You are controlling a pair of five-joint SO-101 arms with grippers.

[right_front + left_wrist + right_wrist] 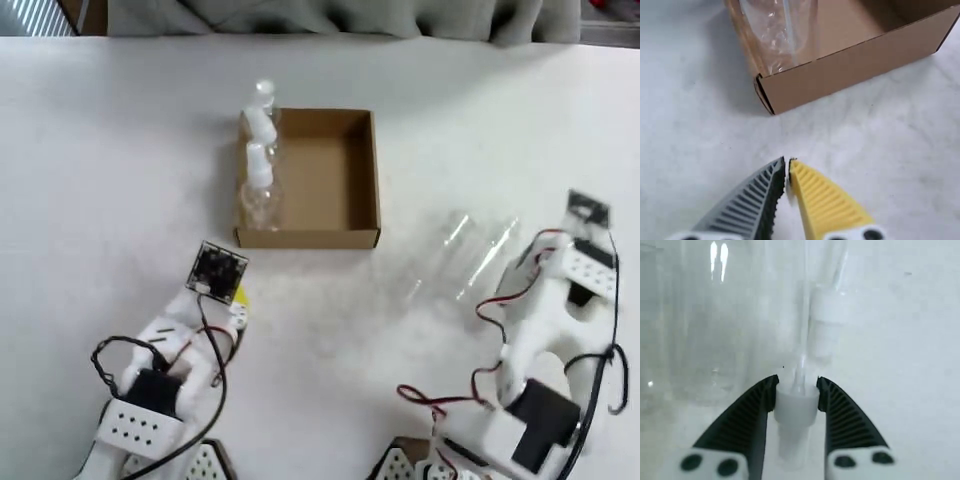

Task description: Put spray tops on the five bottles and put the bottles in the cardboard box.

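Note:
The cardboard box [352, 180] sits mid-table with three clear bottles [258, 195] fitted with white spray tops along its left side. One of these bottles [775, 30] shows inside the box wall [850, 70] in the left wrist view. My left gripper [787, 164] hovers shut and empty over bare table just in front of the box's near left corner. My right gripper [796, 385] is shut on a white spray top [795, 407], whose thin tube points toward clear bottles [690, 325]. More clear bottles [470, 255] are on the table right of the box, beside the right arm [555, 280].
A second white spray top [827, 325] lies just beyond the held one. The left arm [160, 385] occupies the near left of the white table [120, 150]. Red and black cables [500, 300] loop beside the right arm.

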